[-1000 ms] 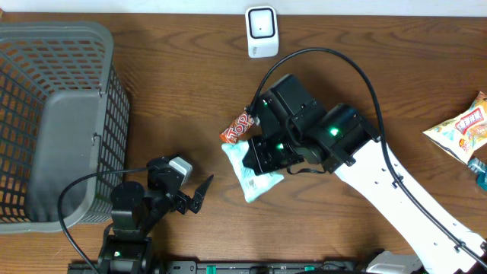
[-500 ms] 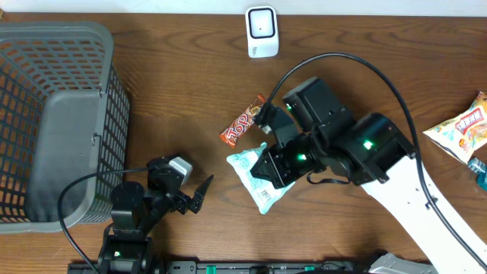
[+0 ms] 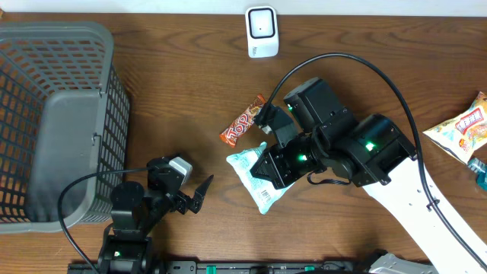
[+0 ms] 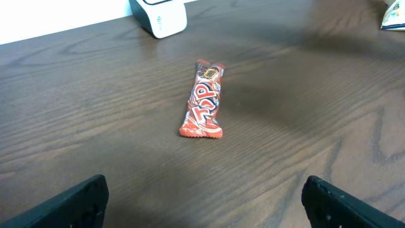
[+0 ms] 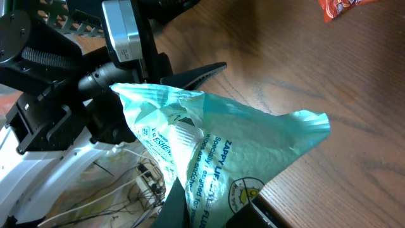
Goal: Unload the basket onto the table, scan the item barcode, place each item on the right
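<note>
My right gripper [image 3: 268, 170] is clamped on a pale green packet [image 3: 254, 176], with both fingers pressed together on one side of its crinkled plastic. From my right wrist, the packet fills the middle of the view. It has printed text running along it and its far end is bunched into a point. It sits over the bare desk [image 3: 175, 91], about midway between the two arms and just below a red candy bar [image 3: 242, 125]. From overhead the packet and the bar look close together, but I cannot tell whether they touch. There is some fine dark print at the packet's near end, too small for me to read.

The white scanner [image 3: 261, 31] stands at the far edge of the desk, well apart from the packet and beyond the candy bar.

My left gripper [image 4: 205, 206] is near the front edge of the desk with its fingers spread wide and nothing between them. From my left wrist, the candy bar lies flat ahead with the scanner behind it.

A grey mesh basket [image 3: 53, 30] takes up the left side of the desk. A yellow snack bag [image 3: 460, 129] lies at the far right edge.
</note>
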Tool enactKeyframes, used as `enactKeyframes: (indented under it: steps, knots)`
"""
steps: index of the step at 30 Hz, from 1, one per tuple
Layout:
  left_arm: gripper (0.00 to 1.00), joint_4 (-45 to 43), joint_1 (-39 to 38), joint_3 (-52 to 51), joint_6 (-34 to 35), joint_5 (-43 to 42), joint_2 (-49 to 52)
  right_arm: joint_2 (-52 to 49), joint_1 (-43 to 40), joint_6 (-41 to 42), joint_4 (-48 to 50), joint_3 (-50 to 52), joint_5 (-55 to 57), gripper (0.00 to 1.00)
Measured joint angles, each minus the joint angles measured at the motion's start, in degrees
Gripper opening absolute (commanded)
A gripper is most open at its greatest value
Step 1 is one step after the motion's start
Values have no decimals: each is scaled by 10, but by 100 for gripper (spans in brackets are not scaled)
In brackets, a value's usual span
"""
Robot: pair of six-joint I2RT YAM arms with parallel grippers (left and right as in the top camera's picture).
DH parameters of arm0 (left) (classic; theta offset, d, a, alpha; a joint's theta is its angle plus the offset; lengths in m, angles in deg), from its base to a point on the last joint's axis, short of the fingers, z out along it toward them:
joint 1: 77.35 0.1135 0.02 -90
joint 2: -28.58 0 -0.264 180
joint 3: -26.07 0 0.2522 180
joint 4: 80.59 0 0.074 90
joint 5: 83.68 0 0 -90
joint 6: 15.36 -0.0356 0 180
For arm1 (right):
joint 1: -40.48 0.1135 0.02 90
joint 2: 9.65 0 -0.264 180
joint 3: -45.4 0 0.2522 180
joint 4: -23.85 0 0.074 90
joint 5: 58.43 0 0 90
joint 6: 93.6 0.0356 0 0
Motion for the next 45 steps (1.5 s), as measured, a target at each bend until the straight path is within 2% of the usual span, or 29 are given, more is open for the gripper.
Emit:
enactKeyframes:
  steps: [14,32,36,45]
  knots:
    - [98,0,0,0,0,0,0,1,0,-19,1,0,7,1]
    - [98,0,0,0,0,0,0,1,0,-25,20,0,72,2]
    - [98,0,0,0,0,0,0,1,0,-25,16,0,141,2]
    - [98,0,0,0,0,0,0,-1,0,-8,42,0,416,1]
